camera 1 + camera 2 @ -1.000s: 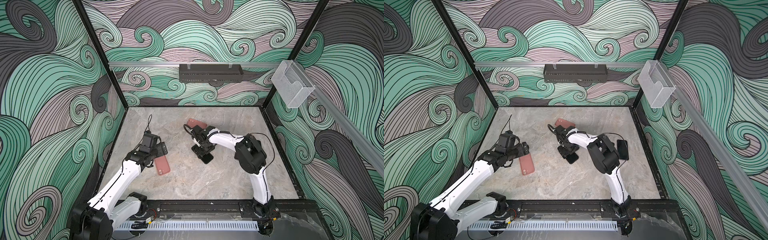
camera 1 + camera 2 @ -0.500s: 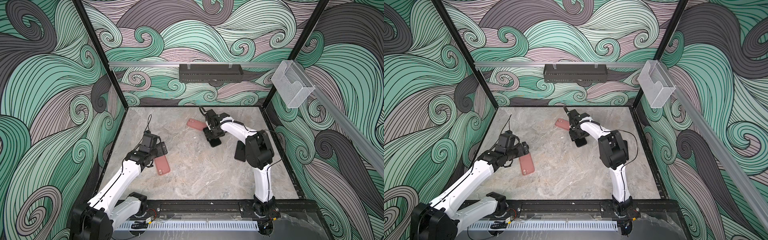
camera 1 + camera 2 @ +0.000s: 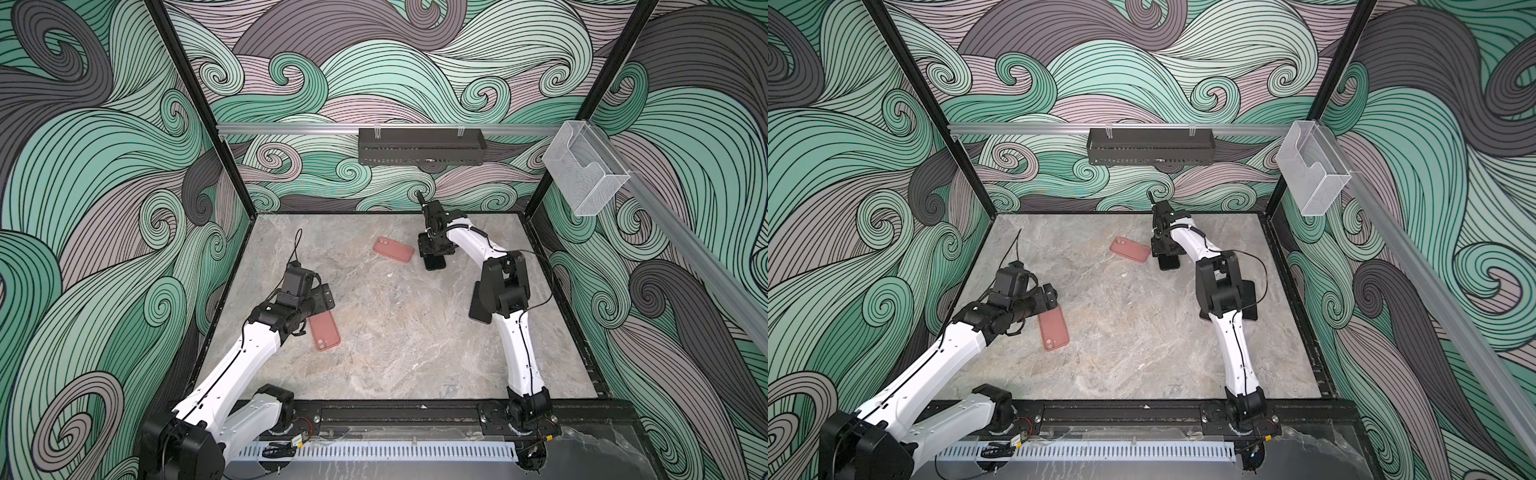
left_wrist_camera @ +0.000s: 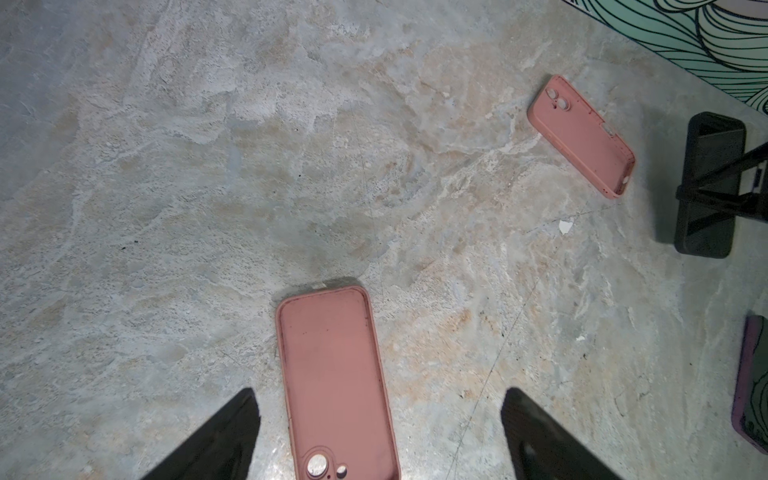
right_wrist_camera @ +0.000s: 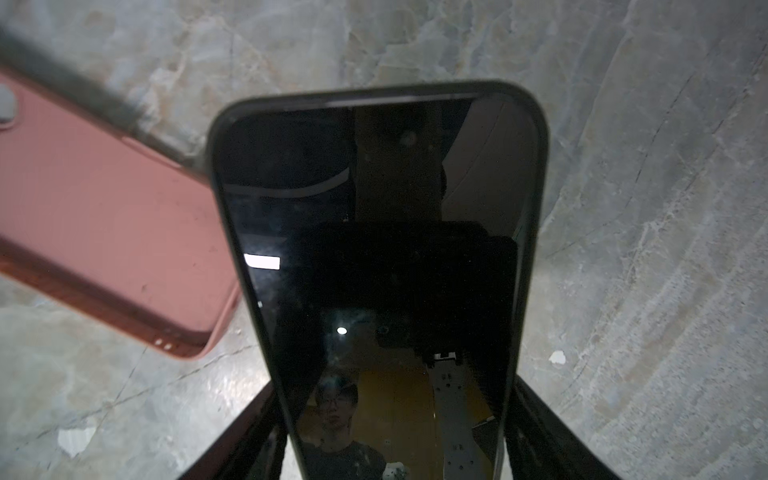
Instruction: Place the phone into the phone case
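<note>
While right gripper (image 5: 399, 432) grips one phone (image 5: 374, 208): two pink cases (image 3: 394, 249) (image 3: 324, 330).

A robotics lab test cell: wave-patterned walls (image 3: 104, 187), aluminium rail (image 3: 291, 129) and black frame (image 3: 197, 104) enclose a marble-look tabletop (image 3: 395, 353).

We note a black perforated tray (image 3: 421, 146) hung from the aluminium rail (image 3: 291, 128) on the rear wall, and a white wire-mesh holder (image 3: 584, 172) on the right-hand rail. The marble tabletop (image 3: 395, 357) carries small white flecks (image 4: 565, 226).
</note>
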